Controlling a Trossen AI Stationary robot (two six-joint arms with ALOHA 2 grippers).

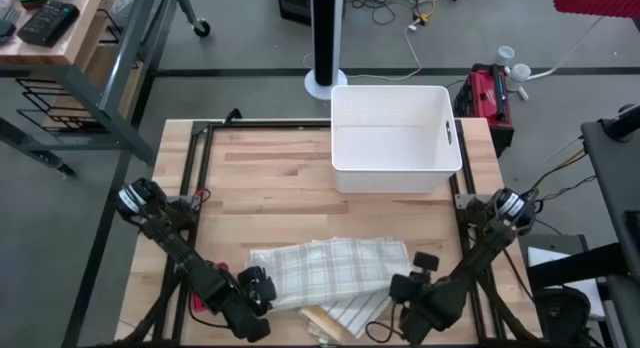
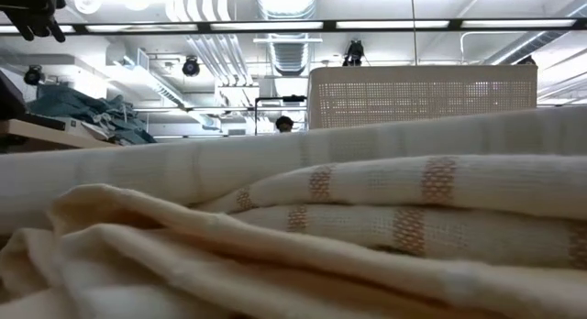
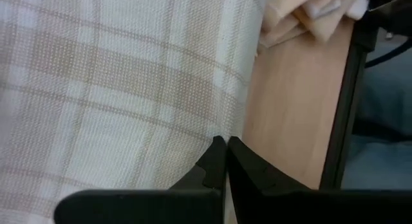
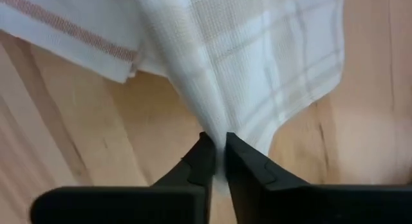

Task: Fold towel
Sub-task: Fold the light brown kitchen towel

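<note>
A white towel with beige checks (image 1: 330, 271) lies spread near the table's front edge, partly over other cloth. My left gripper (image 1: 262, 288) is at its near left corner and shut on its edge (image 3: 225, 141). My right gripper (image 1: 405, 288) is at its near right corner, shut on a raised ridge of the cloth (image 4: 216, 137). In the low view the towel (image 2: 367, 200) fills the foreground and both grippers' fingers are out of frame. My left gripper pinches the towel's side edge (image 3: 237, 124) between its two fingertips, slanting down from the near left. The cloth beyond the fingers (image 3: 116, 89) looks smooth; one layer or several, I cannot tell. My right gripper pinches the towel near its corner (image 4: 215, 124) between both fingertips, coming steeply from above. The cloth is drawn up into a taut ridge that runs to the fingertips, and the corner flap (image 4: 302, 89) spreads beside it above the wood.
A white bin (image 1: 395, 138) stands at the table's far right. A cream cloth (image 1: 325, 323) and a white cloth with a reddish stripe (image 4: 64, 31) lie under the towel's near edge. Black frame rails (image 1: 195, 188) run along the table's sides. Bare wood (image 1: 270, 188) lies between towel and bin.
</note>
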